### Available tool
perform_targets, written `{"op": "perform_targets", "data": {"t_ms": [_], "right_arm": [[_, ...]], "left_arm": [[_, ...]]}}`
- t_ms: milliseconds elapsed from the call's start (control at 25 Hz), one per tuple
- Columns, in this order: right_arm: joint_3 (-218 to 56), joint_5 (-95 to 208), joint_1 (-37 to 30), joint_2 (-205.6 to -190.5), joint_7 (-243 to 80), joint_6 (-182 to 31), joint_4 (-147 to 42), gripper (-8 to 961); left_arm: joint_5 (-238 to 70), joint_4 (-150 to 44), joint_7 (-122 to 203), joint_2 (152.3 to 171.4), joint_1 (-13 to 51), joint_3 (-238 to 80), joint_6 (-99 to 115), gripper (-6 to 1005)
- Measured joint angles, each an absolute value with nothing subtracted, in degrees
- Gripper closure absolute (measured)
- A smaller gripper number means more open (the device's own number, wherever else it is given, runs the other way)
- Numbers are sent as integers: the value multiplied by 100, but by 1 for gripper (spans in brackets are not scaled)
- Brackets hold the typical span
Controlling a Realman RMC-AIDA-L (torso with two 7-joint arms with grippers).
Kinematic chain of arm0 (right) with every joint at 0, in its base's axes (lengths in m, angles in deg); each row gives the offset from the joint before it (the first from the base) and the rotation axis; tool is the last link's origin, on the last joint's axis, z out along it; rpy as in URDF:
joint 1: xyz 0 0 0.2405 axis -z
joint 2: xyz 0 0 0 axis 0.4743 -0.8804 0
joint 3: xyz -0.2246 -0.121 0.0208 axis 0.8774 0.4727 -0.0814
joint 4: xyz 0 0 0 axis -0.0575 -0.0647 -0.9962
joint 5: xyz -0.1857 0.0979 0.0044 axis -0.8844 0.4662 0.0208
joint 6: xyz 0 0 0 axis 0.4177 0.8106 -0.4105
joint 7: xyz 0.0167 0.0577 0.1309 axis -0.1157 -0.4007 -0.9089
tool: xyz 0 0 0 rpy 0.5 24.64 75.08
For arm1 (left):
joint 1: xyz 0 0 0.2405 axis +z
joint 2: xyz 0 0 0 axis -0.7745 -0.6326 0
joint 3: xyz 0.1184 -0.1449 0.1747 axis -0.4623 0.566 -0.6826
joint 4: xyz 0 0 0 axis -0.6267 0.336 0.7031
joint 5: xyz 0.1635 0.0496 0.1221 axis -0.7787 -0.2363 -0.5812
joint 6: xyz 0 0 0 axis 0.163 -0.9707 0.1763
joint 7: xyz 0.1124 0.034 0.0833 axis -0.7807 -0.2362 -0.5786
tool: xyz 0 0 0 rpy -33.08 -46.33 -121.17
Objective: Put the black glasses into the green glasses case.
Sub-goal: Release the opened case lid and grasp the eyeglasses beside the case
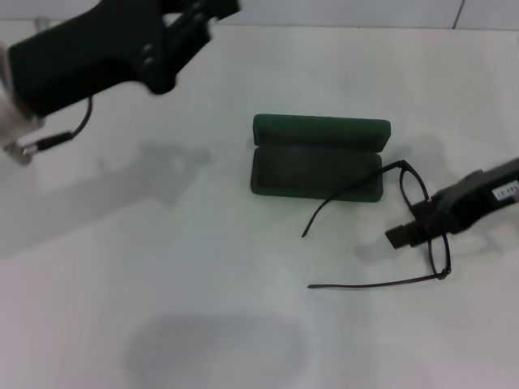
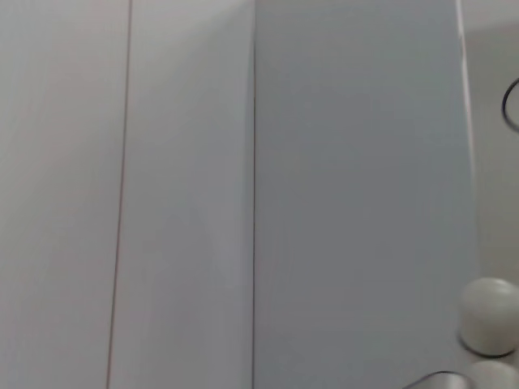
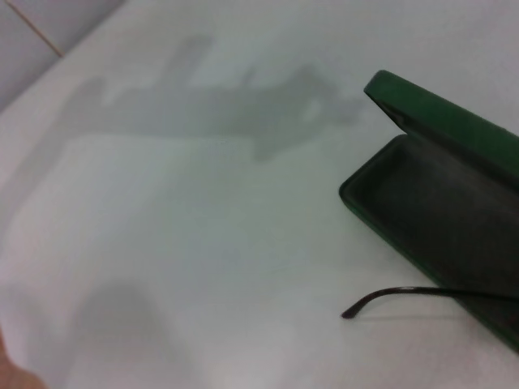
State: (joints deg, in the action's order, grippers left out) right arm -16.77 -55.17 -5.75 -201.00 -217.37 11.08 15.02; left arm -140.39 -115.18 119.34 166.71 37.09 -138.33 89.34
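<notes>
case: green glasses case point(image 1: 318, 166) mid-worktop point(image 1: 203, 308), lid up, tray empty
glasses: black glasses point(image 1: 422, 219) just right of case, temples unfolded, one crossing over the tray
right gripper point(image 1: 405, 235): at the frame front, fingers apparently clenched on it
left gripper point(image 1: 190, 32): moving, far-left, fingers can't tell
tip: fold temples first, lower level

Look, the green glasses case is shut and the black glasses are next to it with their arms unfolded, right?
Not quite. The green glasses case is open, its lid standing up; the head view shows the lining inside. The rest holds: the black glasses sit beside it with their arms unfolded, one reaching over the case, at the right gripper.
</notes>
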Motion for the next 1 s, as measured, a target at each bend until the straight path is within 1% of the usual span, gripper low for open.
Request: {"op": "perform_targets", "data": {"t_ms": [80,280,440,680,1000], "right_arm": [[-1593,-5747,-813,-20096,-22120,1088,1573,214],[-1486,-6715,-1381,-20095,-22933,1331,1757,214],[-1309,-7171,-1558,-20115,-23210,1588,1962,214],[-1014,-7547,-1400,-20123,-23519,1646,2168,212],[-481,-7740,-1145,-20159,-23687,1038,2008,211]], "left_arm": [[-13930,-11119,11742,16666,3706,-13638,9300,944],[-13842,-10477,11604,16659,3694,-13255,9736,941],[-13815,-10275,11516,16658,3660,-13216,9767,941],[-13725,-10083,11492,16665,3634,-13223,9845,940],[-13666,-9697,11362,16665,3484,-13231,9951,940]]}}
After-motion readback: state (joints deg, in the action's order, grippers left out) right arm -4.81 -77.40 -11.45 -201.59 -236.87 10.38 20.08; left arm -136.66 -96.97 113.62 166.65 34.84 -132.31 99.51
